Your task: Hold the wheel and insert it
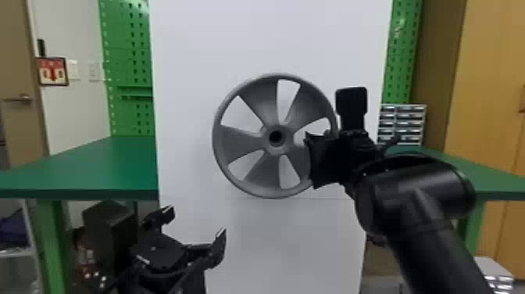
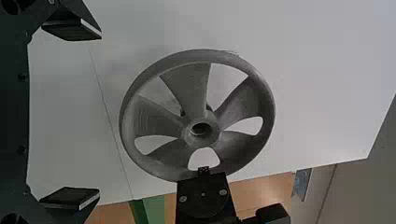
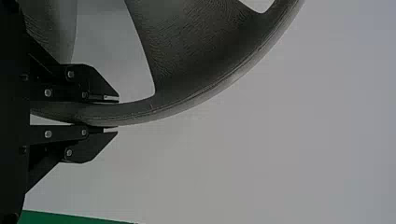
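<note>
Head view: taken from the robot's head, facing forward and down, the most distant of the three; the wheel (image 1: 242,176) is met nearly face-on, with the left hand (image 1: 195,223), the right hand (image 1: 332,156) and the green tabletop (image 1: 105,168) in its field. Left wrist view: taken at middle range from below and to the robot's left of the wheel, turned on its side, looking out between the parted fingers of the left hand (image 2: 99,114) and meeting the wheel obliquely. Right wrist view: close range, also turned on its side, directed along the fingers of the right hand (image 3: 118,115) to a section of rim. Common to all three: the wheel, the right hand and the white panel (image 1: 187,117).
</note>
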Action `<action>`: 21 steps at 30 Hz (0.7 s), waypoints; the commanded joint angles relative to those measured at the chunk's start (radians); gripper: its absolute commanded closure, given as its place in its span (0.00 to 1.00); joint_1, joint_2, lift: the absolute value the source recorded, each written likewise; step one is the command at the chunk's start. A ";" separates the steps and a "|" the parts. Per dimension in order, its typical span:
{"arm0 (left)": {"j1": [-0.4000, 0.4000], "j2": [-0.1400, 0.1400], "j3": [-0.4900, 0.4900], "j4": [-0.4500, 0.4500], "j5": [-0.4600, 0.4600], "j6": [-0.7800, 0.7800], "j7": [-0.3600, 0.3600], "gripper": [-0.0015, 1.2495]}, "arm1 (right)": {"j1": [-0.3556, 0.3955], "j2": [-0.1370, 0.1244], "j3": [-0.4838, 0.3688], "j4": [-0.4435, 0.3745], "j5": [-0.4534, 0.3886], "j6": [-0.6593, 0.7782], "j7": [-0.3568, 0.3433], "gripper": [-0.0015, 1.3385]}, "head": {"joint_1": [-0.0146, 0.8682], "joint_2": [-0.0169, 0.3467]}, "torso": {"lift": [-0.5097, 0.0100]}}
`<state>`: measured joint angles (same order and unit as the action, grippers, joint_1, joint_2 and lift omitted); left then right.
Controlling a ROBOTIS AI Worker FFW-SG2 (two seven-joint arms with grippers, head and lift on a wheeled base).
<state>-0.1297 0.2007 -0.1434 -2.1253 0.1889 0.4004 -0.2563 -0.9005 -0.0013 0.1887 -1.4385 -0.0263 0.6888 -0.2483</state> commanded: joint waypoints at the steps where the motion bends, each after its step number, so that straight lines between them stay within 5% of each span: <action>1: -0.004 0.000 -0.005 0.005 0.001 -0.005 -0.001 0.08 | -0.001 0.002 -0.008 0.015 0.009 -0.008 0.000 0.87 | 0.25 0.07 | 0.13; 21: -0.011 0.008 -0.013 0.012 0.009 -0.012 0.000 0.08 | -0.024 0.002 -0.017 0.038 0.014 -0.012 0.000 0.87 | 0.25 0.07 | 0.13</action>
<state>-0.1408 0.2074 -0.1561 -2.1137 0.1977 0.3884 -0.2566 -0.9201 -0.0011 0.1667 -1.4065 -0.0123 0.6729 -0.2493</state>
